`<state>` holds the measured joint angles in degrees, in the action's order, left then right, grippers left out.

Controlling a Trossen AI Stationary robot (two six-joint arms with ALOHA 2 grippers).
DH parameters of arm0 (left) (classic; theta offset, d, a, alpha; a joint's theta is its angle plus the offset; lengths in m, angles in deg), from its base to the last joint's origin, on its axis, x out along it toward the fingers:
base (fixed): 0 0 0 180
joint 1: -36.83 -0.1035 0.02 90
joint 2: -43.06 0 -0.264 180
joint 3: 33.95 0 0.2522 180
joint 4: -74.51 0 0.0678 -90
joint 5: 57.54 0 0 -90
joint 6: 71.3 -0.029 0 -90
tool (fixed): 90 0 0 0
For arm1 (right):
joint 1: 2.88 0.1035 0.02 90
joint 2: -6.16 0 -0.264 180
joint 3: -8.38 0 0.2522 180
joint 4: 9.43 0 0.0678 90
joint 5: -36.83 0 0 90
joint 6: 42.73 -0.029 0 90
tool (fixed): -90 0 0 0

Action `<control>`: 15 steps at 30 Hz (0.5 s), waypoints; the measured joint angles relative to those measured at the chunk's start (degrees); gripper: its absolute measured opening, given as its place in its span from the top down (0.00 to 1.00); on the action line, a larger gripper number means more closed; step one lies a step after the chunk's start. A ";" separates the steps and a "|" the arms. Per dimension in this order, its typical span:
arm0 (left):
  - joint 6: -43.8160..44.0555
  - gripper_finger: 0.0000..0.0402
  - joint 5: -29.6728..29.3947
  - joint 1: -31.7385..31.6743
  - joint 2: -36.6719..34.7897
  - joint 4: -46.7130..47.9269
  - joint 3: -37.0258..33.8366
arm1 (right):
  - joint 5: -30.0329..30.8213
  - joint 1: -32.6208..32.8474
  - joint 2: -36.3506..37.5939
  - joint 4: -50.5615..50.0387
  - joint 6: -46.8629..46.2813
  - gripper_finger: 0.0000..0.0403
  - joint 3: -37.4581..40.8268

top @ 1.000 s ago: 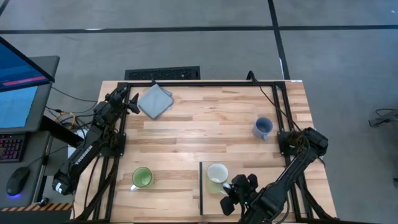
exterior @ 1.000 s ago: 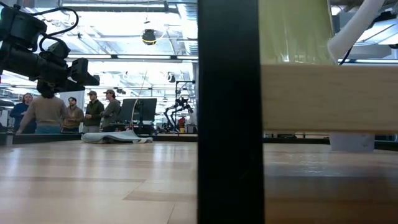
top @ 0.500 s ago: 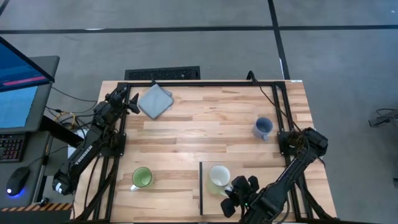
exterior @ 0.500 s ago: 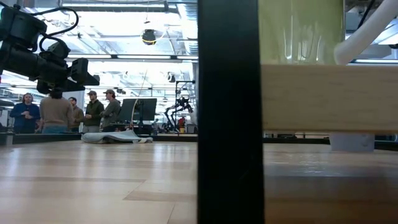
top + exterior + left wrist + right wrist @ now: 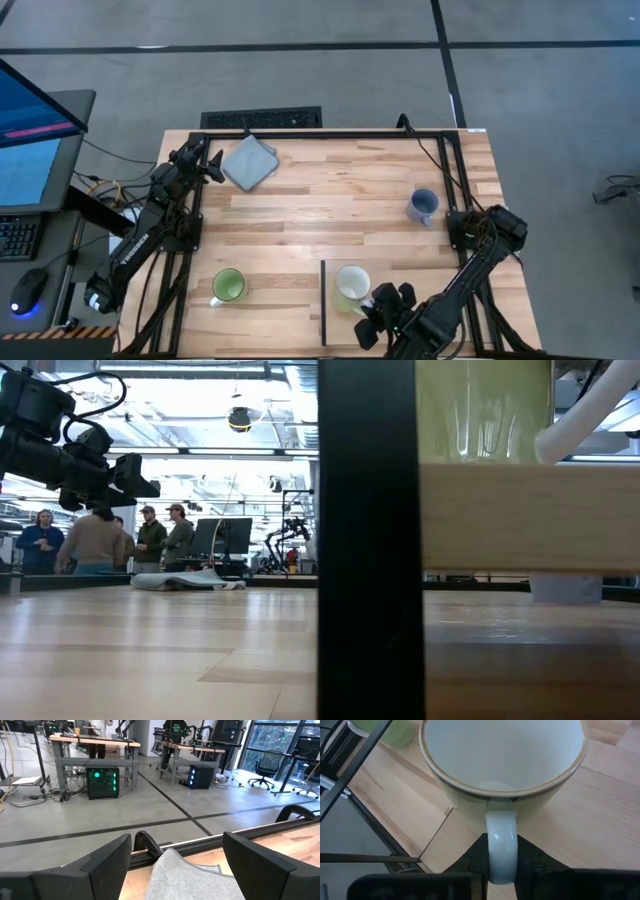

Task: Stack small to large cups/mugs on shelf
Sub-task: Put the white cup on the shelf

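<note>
Mugs — cream-white [image 5: 350, 284], bright green [image 5: 228, 286], blue-grey [image 5: 423, 205] — beside a grey cloth [image 5: 249, 161].

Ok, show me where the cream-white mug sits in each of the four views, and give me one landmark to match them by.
High view: cream-white mug near the table's front edge, just right of the shelf's dark strip, right gripper at its handle.
Low view: pale wall on the shelf, upper right.
Left wrist view: not in it.
Right wrist view: fills the picture, handle between the fingers.
Shared landmark: the dark strip.
</note>
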<state>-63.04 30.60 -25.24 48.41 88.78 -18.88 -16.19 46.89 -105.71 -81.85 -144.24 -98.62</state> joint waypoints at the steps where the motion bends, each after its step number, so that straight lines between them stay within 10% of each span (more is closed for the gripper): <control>1: 0.02 0.24 0.01 0.00 0.00 0.01 0.00 | -0.02 0.00 0.00 0.01 0.00 0.82 0.00; 15: 0.10 0.24 0.01 0.00 0.00 0.01 0.00 | -2.62 0.07 0.00 0.90 0.00 0.82 0.02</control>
<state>-62.95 30.61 -25.24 48.41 88.78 -18.88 -18.80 46.96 -105.71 -80.95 -144.24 -98.59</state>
